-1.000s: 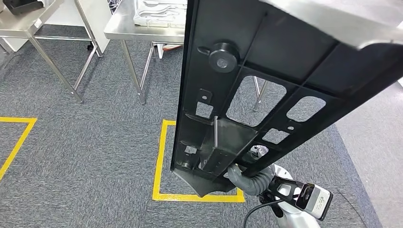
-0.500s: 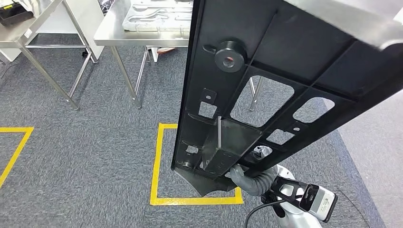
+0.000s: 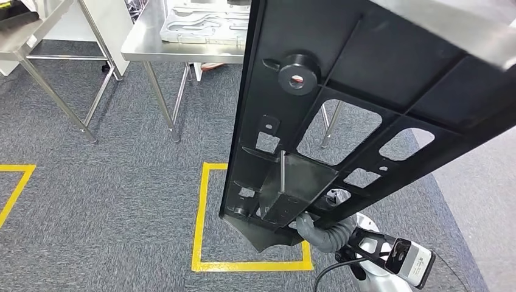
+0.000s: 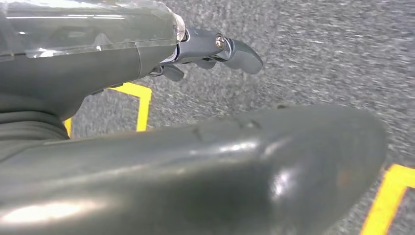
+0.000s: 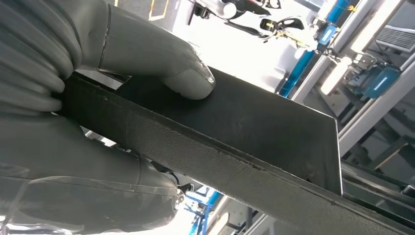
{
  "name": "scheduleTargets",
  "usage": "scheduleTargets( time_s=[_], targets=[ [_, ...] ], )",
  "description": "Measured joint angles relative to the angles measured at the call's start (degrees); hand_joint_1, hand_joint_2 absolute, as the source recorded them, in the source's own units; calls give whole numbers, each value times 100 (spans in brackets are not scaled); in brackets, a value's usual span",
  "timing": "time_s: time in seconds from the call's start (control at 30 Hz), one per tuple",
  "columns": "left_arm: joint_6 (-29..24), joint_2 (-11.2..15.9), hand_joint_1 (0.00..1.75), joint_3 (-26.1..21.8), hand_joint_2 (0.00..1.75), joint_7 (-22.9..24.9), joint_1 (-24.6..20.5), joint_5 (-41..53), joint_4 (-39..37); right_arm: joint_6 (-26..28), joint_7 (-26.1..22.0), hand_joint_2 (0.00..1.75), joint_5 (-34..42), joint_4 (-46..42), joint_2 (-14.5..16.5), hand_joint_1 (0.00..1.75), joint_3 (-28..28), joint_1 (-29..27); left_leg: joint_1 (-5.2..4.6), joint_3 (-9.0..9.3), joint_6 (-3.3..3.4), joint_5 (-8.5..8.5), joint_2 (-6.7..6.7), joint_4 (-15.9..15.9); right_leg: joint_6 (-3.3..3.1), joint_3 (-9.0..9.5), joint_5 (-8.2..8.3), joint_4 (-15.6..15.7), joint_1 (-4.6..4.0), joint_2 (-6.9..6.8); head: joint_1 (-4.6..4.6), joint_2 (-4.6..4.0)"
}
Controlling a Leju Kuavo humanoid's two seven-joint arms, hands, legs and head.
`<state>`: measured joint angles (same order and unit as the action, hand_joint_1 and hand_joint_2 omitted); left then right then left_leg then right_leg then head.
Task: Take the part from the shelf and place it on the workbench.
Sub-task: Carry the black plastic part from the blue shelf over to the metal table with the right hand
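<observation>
A long black plastic part (image 3: 341, 91) with ribs, cut-outs and a round boss stands tilted across the head view, its lower end near the floor side. My right hand (image 3: 322, 234) grips that lower end from beneath. In the right wrist view the thumb presses on the part's flat face (image 5: 235, 127) while the rest of the right hand (image 5: 98, 73) wraps its edge. The steel workbench (image 3: 143, 42) stands ahead, partly hidden by the part. My left hand (image 4: 98, 73) hangs over the carpet with its fingers (image 4: 230, 49) apart and nothing in it.
A white moulded tray (image 3: 201, 18) lies on the workbench. A second steel table (image 3: 24, 42) stands at the far left. Yellow tape squares (image 3: 201, 213) mark the grey carpet below me, with another yellow tape corner (image 3: 15, 188) at the left.
The whole picture has shifted, so the camera moved: the workbench and tape square sit a little further left. The part stays in my right hand's grip.
</observation>
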<state>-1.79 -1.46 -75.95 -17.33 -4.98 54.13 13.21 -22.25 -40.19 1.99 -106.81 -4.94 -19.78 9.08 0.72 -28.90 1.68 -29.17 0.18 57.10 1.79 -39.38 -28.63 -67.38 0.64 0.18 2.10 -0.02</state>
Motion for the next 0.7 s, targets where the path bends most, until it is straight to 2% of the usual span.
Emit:
scheduleTargets(
  time_s=[0.03, 0.07, 0.1, 0.2, 0.23, 0.27, 0.3, 0.37, 0.4, 0.43, 0.47, 0.5, 0.53, 0.6, 0.63, 0.7],
  targets=[
    [-1, -2, 0, 0, 0, 0, -3, 1, -1, 0, -1, 175, -1, 0, 0, 175, 5, -3, -2, 79, -21, -55, 1, 1, -30, 113, 245, 380, -15, -18, 1, 0],
    [-1, -3, 0, 0, 0, 0, -8, 2, -1, 0, -1, 175, -3, -2, 0, 175, 12, -7, -4, 129, -49, -103, 2, -7, -66, 198, 397, 677, -36, -38, -1, 0],
    [-2, -3, 0, 0, 0, 0, -12, 3, -1, 0, 1, 175, -7, -7, 0, 175, 20, -13, -6, 159, -84, -143, 7, -33, -106, 246, 477, 853, -60, -53, -3, 0],
    [-6, 1, 0, 0, 0, -3, -19, 18, -1, 0, 2, 175, -20, -40, -2, 175, 52, -36, -9, 244, -199, -150, 27, 2, -220, 371, 435, 978, -70, -25, -6, 0],
    [-5, 2, 0, 1, 0, -7, -25, 27, -1, 0, -1, 175, -21, -54, -2, 175, 60, -40, -6, 223, -225, -143, 28, 148, -257, 450, 403, 1005, -59, -15, -5, 0],
    [-3, 3, 0, 2, 0, -10, -35, 35, -1, 1, -2, 175, -22, -65, -1, 175, 63, -40, -1, 119, -246, -178, 26, 381, -292, 533, 361, 1021, -52, -13, -6, 0],
    [-1, 7, 0, 3, 0, -13, -41, 39, -1, 1, -2, 175, -25, -75, 1, 175, 65, -44, 6, -74, -259, -266, 23, 715, -317, 603, 312, 1033, -52, -12, -5, 0],
    [1, 15, 0, 4, 0, -15, -32, 41, -1, 3, -1, 175, -34, -80, 2, 175, 67, -55, 7, -561, -290, -551, 19, 1401, -352, 724, 199, 1033, -67, 2, -5, 0],
    [2, 19, 0, 4, 0, -14, -18, 43, -1, 5, 1, 175, -39, -80, 2, 175, 68, -65, 6, -761, -298, -669, 19, 1591, -358, 791, 141, 1033, -76, 16, -5, 0],
    [3, 21, 0, 4, 0, -14, -7, 44, -1, 7, 1, 175, -44, -79, 2, 175, 68, -74, 5, -884, -298, -692, 19, 1606, -360, 870, 79, 1033, -86, 31, -5, 0],
    [3, 22, 0, 4, 0, -13, 0, 46, -1, 10, 0, 175, -48, -80, 2, 175, 69, -82, 4, -920, -283, -583, 19, 1435, -358, 962, 11, 1033, -95, 43, -5, 0],
    [3, 24, 0, 4, 0, -13, 3, 48, -1, 13, 0, 175, -54, -85, 2, 175, 69, -91, -1, -885, -257, -336, 18, 1106, -352, 1063, -65, 1033, -103, 50, -5, 0],
    [2, 28, 0, 4, 0, -12, 9, 50, -1, 14, 0, 175, -63, -93, 2, 175, 70, -103, -13, -819, -218, -2, 14, 750, -343, 1158, -141, 1034, -108, 52, -6, 0],
    [-5, 38, 0, 5, 0, -6, 13, 54, -1, 14, 1, 175, -90, -121, 4, 175, 72, -141, -54, -725, -146, 413, 10, 279, -296, 1277, -262, 1047, -111, 66, -5, 0],
    [-9, 45, 0, 6, 0, -2, 15, 54, 0, 13, 3, 175, -102, -140, 7, 175, 73, -163, -74, -703, -108, 469, 6, 210, -263, 1312, -292, 1040, -108, 72, -5, 0],
    [-15, 49, 0, 7, 0, 1, 10, 53, 0, 6, 3, 175, -112, -194, 13, 175, 78, -197, -71, -601, -36, 420, -2, 142, -196, 1341, -286, 969, -110, 75, -4, 0]
  ],
)
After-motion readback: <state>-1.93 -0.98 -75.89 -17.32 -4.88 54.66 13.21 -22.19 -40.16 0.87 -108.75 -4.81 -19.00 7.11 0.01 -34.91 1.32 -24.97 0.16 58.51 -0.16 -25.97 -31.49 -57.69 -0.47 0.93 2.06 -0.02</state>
